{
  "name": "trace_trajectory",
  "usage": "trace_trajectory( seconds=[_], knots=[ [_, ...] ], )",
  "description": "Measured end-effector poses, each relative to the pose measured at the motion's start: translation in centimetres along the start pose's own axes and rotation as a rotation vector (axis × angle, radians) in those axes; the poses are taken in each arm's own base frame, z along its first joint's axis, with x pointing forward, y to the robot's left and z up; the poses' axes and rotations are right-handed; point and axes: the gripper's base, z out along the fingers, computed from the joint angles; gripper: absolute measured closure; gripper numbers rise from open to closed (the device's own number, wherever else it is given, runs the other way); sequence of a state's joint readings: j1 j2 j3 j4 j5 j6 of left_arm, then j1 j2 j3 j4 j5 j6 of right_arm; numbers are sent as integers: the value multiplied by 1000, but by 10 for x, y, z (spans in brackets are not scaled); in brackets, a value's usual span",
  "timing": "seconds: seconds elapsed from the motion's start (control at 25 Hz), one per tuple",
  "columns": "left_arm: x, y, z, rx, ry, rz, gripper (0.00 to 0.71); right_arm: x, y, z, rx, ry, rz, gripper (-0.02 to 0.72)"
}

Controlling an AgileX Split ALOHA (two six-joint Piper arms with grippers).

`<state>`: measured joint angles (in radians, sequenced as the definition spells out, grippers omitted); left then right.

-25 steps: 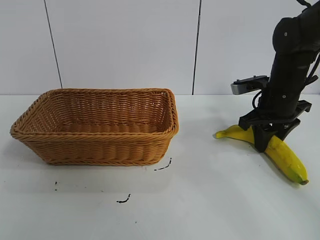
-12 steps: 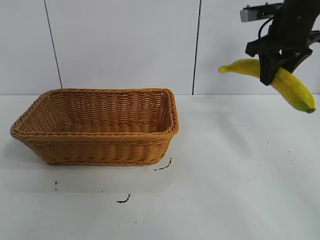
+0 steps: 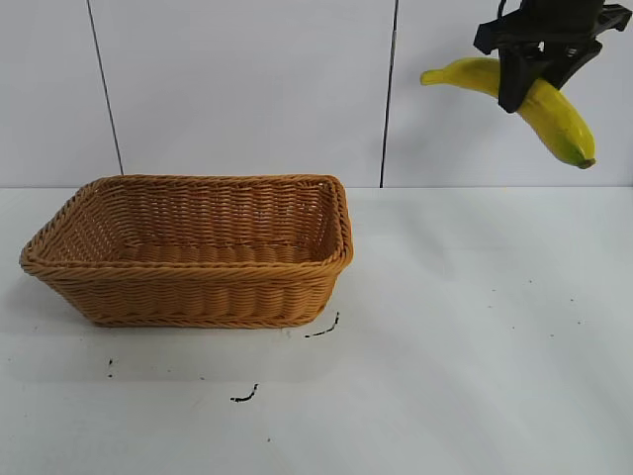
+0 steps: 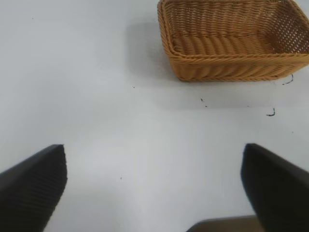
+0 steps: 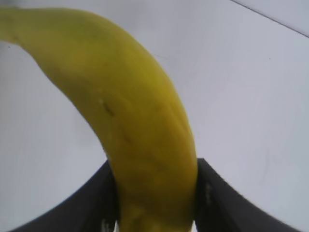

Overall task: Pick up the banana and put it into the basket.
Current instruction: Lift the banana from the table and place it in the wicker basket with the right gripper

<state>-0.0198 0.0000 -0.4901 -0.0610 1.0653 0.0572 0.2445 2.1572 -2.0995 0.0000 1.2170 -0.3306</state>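
The yellow banana point(image 3: 552, 114) hangs high in the air at the upper right, well above the table, tilted with its dark tip down to the right. My right gripper point(image 3: 519, 87) is shut on its middle; in the right wrist view the banana point(image 5: 140, 125) fills the gap between the two black fingers point(image 5: 212, 198). The light-brown wicker basket point(image 3: 193, 297) rests on the table at the left, far from the banana, and nothing shows inside it. My left gripper point(image 4: 154, 188) is open over bare table, with the basket point(image 4: 231, 72) farther off in its view.
The white table point(image 3: 465, 346) carries a few small black marks point(image 3: 322, 330) in front of the basket. A white panelled wall point(image 3: 247, 89) stands behind.
My right gripper has lifted the banana from the table to high in the air, and in the last half second it rose a little more and shifted slightly left.
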Motion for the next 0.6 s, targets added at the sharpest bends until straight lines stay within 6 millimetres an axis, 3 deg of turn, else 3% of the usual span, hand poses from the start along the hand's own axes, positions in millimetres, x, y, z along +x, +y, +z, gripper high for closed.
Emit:
trace_trajectory(
  seconds=[0.32, 0.6],
  knots=[
    [0, 0, 0, 0, 0, 0, 15, -26, 94, 1, -56, -61, -244, 386],
    [0, 0, 0, 0, 0, 0, 15, -41, 160, -3, -20, -172, -522, 386]
  ],
)
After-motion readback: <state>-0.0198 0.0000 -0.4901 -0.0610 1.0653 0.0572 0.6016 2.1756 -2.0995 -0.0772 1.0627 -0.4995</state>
